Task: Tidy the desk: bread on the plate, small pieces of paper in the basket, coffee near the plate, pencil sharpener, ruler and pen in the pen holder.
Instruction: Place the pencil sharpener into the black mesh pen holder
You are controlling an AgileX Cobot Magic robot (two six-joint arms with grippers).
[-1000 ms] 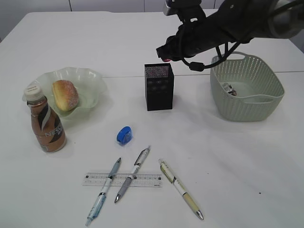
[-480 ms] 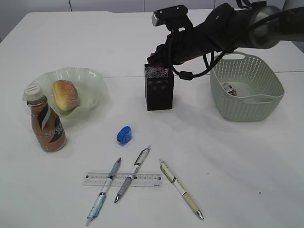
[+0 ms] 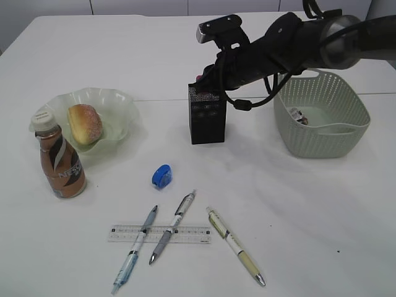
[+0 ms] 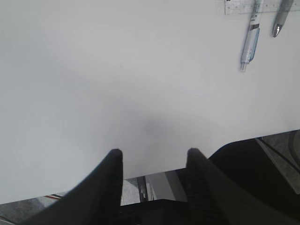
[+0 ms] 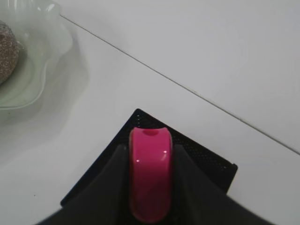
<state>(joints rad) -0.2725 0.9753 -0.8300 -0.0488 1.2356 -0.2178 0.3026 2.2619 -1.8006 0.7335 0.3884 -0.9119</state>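
Now the right pincer (image 5: 150,187), closed on a glossy pink rounded plastic object (image 5: 150,176), has moved down to directly above the square black mesh pen holder (image 3: 206,114), so release appears imminent. Only the right wrist view shows the grasped pink object clearly; what it is cannot be told. The left wrist view shows the left pincer (image 4: 152,161) open and empty over bare white tabletop (image 4: 117,70).

The desk (image 3: 297,210) is smooth, matt white. The plate (image 3: 120,102) is translucent, glossy pale green; the basket (image 3: 322,133) matt perforated plastic. The pen holder (image 3: 207,120) is fine black mesh, probably metal. The pink object (image 5: 150,173) between the tool's matt black fingers (image 5: 197,187) is shiny, smooth plastic.
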